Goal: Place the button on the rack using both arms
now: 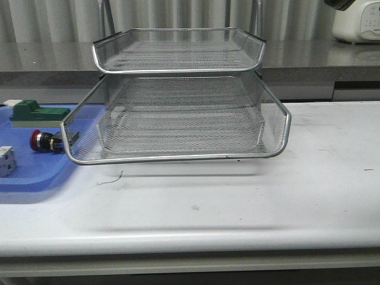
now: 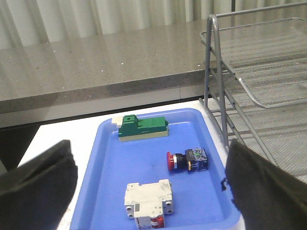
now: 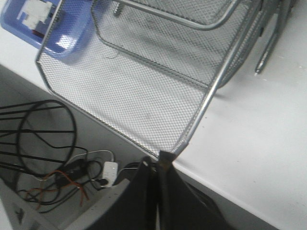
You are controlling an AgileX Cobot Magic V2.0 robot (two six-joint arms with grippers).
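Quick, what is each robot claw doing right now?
Left gripper: open, holding nothing, above the blue plastic tray.
Right gripper: shut on nothing, in the air away from the silver wire-mesh rack.

Counted on and around the table:

One button [image 2: 184, 160], one rack [image 1: 178, 107] with two mesh tiers visible, one blue tray [image 2: 108, 167], one green block [image 2: 143, 128], one white part [image 2: 147, 198], two dark grippers, left [image 2: 153, 191] and right [image 3: 156, 191]; below the table edge, one black wire basket [image 3: 36, 134].
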